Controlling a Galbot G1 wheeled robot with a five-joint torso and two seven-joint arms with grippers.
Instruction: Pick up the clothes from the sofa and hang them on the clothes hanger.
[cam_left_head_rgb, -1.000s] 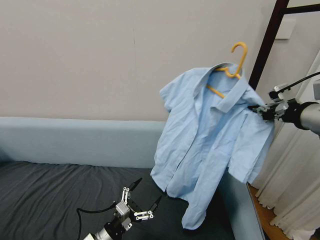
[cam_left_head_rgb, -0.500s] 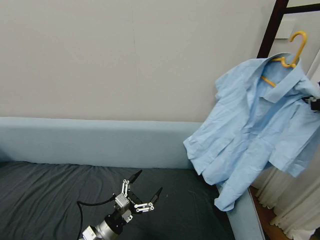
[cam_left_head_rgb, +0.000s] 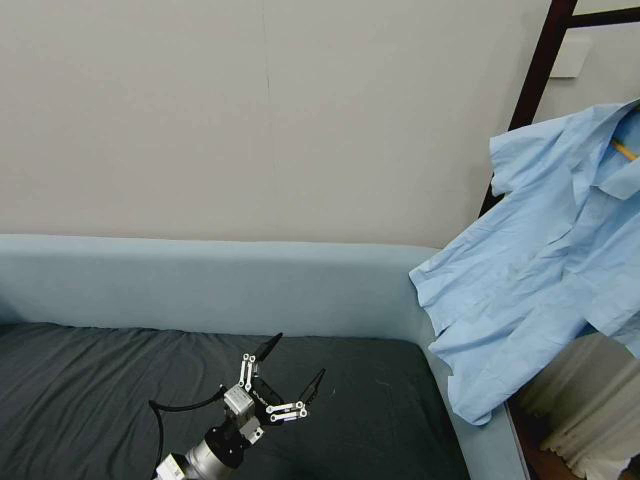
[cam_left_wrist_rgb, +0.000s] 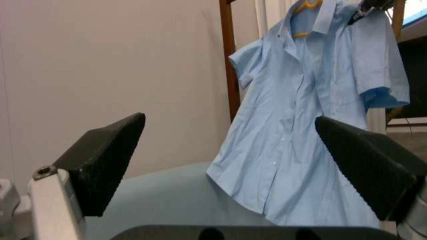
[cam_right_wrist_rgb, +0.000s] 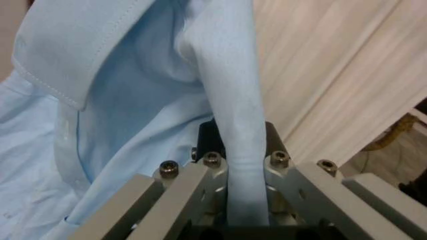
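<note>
A light blue short-sleeved shirt (cam_left_head_rgb: 545, 270) on a yellow hanger (cam_left_head_rgb: 624, 150) hangs in the air at the far right, past the sofa's end and beside the dark brown rack post (cam_left_head_rgb: 543, 62). My right gripper (cam_right_wrist_rgb: 240, 134) is shut on a fold of the shirt (cam_right_wrist_rgb: 133, 100) near the shoulder; the left wrist view shows the right gripper (cam_left_wrist_rgb: 365, 9) high up by the hanger (cam_left_wrist_rgb: 305, 7). Low over the dark grey sofa seat (cam_left_head_rgb: 90, 390), my left gripper (cam_left_head_rgb: 300, 358) stands open with nothing between its wide-spread fingers (cam_left_wrist_rgb: 100, 155).
The sofa's light blue backrest (cam_left_head_rgb: 200, 285) runs along a plain wall. Its right armrest (cam_left_head_rgb: 450, 400) sits just under the shirt's hem. Pale curtains (cam_right_wrist_rgb: 347, 75) hang behind the shirt, and wooden floor (cam_left_head_rgb: 530, 455) shows beyond the sofa's end.
The right gripper has carried the shirt and hanger to the right and upward, off the sofa toward the rack post, partly out of the head view. The left gripper has risen a little.
</note>
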